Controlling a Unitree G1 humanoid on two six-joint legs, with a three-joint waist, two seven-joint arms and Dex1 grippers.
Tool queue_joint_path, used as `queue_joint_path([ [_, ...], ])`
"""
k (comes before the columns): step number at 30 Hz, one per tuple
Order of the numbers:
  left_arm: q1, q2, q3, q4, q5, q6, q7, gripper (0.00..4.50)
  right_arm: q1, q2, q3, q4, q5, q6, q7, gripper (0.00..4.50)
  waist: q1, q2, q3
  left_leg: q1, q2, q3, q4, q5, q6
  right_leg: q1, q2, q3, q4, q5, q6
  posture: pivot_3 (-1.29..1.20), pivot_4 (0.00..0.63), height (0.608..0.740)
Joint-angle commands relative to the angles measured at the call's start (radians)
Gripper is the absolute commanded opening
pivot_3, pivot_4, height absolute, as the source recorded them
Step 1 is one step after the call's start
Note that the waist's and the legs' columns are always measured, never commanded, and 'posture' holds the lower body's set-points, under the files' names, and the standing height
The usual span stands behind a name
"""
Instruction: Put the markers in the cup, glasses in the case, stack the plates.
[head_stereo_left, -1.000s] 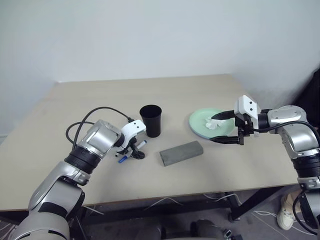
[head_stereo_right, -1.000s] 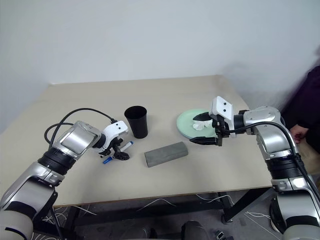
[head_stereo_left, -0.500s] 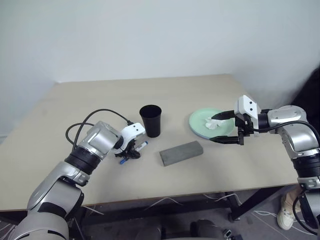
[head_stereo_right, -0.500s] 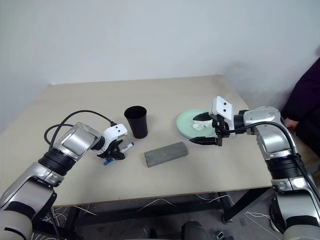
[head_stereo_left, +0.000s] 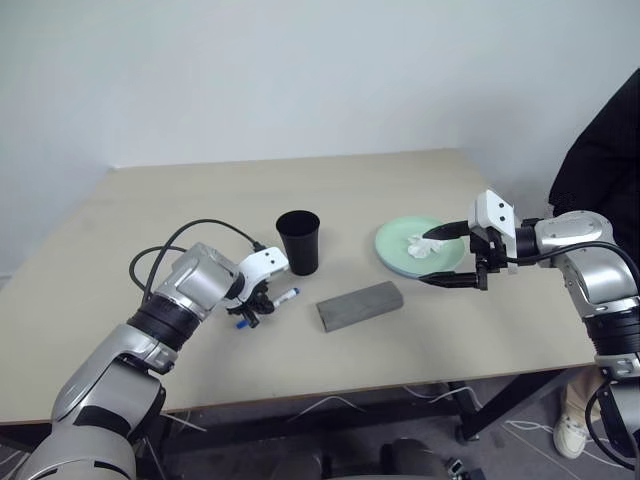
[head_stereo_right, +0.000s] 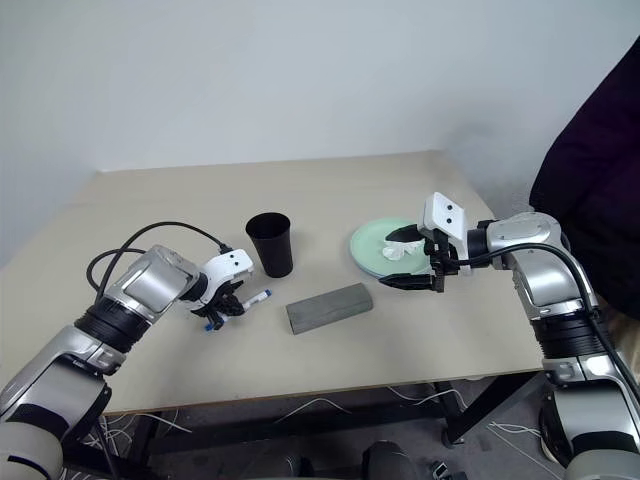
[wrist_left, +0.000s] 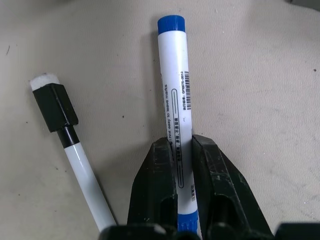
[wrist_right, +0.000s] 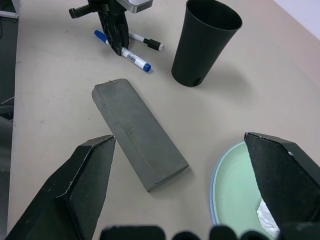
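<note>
Table (head_stereo_left: 200, 190): far half and left side bare, open to passage. Cup (head_stereo_left: 299, 241) upright near centre; case (head_stereo_left: 360, 305), lid down, lying on the near side of it, with a clear strip between them. Blue-capped marker (wrist_left: 176, 100) and black-capped marker (wrist_left: 65, 135) flat, side by side, apart, left of the case, under the left gripper (head_stereo_left: 252, 312). Plates (head_stereo_left: 400, 250) with tissue (head_stereo_left: 419, 246) at right, right gripper (head_stereo_left: 446, 257) spread wide above their near edge. Person (head_stereo_left: 600, 160) standing off the table's right edge.
</note>
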Motion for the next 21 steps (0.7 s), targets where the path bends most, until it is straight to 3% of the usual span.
queue_joint_path([
  [1,0.03,0.021,0.004,-0.028,0.013,-0.016,-0.004,0.07,-0.011,-0.013,-0.032,-0.033,0.018,-0.003,0.002,4.5,0.0,0.0,0.0,0.0,0.0,0.0,0.0,0.0,0.0,0.0,0.0,0.0,0.0,0.0,0.0,0.0,0.0,0.727],
  [9,0.032,0.042,0.069,-0.215,-0.041,-0.014,-0.048,0.07,-0.006,-0.014,-0.032,-0.032,0.016,-0.005,0.002,4.5,0.003,0.0,0.0,-0.004,0.0,-0.001,0.001,0.0,0.0,-0.001,-0.001,0.0,-0.001,0.0,0.0,0.0,0.0,0.727],
  [21,0.003,0.036,0.155,-0.254,-0.103,-0.034,-0.065,0.07,-0.013,-0.015,-0.028,-0.029,0.014,-0.006,0.01,4.5,0.002,-0.001,0.0,-0.003,-0.001,-0.001,0.002,0.0,0.0,-0.001,-0.001,0.0,-0.001,0.0,0.001,0.0,0.0,0.727],
])
